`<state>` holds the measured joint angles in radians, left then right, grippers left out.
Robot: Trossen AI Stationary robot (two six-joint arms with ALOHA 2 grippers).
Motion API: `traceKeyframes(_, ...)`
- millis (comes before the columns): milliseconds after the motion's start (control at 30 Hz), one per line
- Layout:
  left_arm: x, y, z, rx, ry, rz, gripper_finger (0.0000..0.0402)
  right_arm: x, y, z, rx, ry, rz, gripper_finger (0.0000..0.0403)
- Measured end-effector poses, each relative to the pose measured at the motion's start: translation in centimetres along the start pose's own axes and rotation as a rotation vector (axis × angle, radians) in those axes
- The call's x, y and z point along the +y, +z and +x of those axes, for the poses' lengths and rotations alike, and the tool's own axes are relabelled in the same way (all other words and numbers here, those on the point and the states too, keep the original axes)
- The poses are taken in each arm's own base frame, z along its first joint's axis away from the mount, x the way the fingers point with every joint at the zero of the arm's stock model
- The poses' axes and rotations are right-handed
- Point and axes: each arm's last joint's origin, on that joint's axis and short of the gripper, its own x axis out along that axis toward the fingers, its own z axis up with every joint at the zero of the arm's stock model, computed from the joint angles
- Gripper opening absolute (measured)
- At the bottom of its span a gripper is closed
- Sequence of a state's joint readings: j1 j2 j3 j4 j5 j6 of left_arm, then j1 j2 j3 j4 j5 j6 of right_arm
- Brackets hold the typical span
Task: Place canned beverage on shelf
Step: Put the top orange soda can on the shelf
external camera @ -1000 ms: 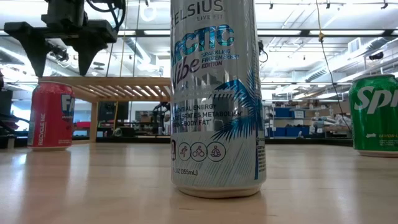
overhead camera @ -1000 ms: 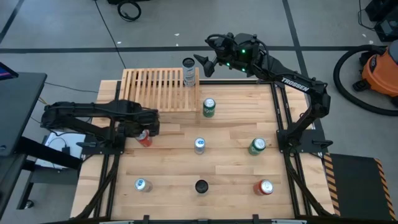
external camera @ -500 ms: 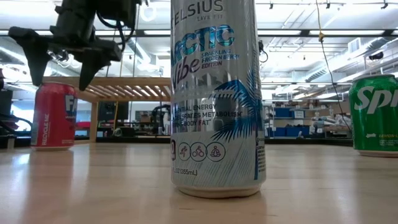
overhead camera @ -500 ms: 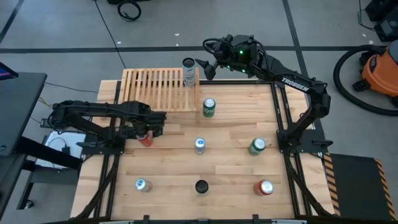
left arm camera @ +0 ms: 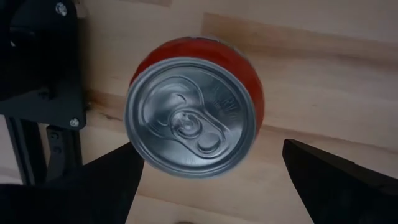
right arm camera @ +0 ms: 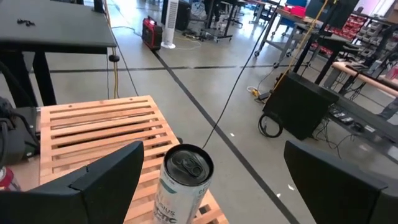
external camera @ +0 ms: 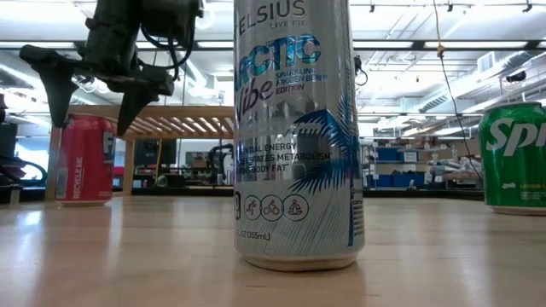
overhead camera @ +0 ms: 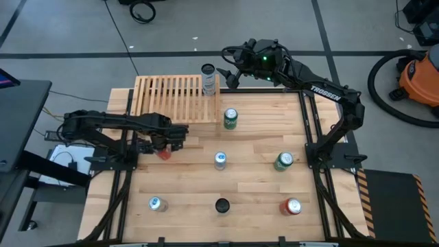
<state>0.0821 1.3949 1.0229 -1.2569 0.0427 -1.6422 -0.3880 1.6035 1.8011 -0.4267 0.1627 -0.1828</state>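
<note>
A red can stands upright on the wooden table, near its left side. My left gripper is open and points down over it. Its fingers stand on either side of the can's top without touching. A silver can stands upright on the right end of the light-wood slatted shelf at the far edge. My right gripper hangs open just right of that silver can, above the table, clear of it.
Several more cans stand upright on the table: a green one beside the shelf, a silver-blue one in the middle, another green one at the right, and three along the near edge.
My left gripper has sunk and gone a little toward the table's right edge, coming over the red can. Its open fingers now reach the level of the can's top. The can has shifted a little to the right and turned.
</note>
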Motion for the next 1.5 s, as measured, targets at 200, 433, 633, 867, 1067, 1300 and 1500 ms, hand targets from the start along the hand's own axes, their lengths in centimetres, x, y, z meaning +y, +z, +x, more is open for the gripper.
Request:
traceKeyframes(200, -0.2, 0.0, 0.1, -0.011, -0.003, -0.071, 0.0382, 0.0, 0.1, 0.0, -0.006, -0.001, -0.003, 0.0398)
traceKeyframes(433, -0.1, 0.1, 0.1, -0.037, 0.001, -0.139, 0.0382, 0.0, 0.1, 0.0, -0.005, 0.000, -0.003, 0.0398)
traceKeyframes(633, -0.1, 0.2, 0.1, -0.057, 0.003, -0.205, 0.0382, 0.0, -0.1, 0.0, 0.008, 0.003, -0.004, 0.0398)
traceKeyframes(867, 0.3, 0.4, 0.1, -0.099, 0.032, -0.281, 0.0382, 0.1, -0.5, 0.0, 0.051, 0.011, -0.009, 0.0398)
traceKeyframes(1067, 0.2, 0.4, 0.1, -0.099, 0.023, -0.309, 0.0382, 0.1, -0.5, 0.0, 0.054, 0.013, -0.010, 0.0398)
traceKeyframes(1300, 0.3, 1.4, 0.1, -0.108, 0.030, -0.348, 0.0382, 0.2, -0.7, 0.0, 0.067, 0.015, -0.008, 0.0398)
traceKeyframes(1500, 0.4, 2.1, 0.0, -0.107, 0.042, -0.336, 0.0382, 0.2, -0.8, 0.0, 0.087, 0.019, -0.012, 0.0398)
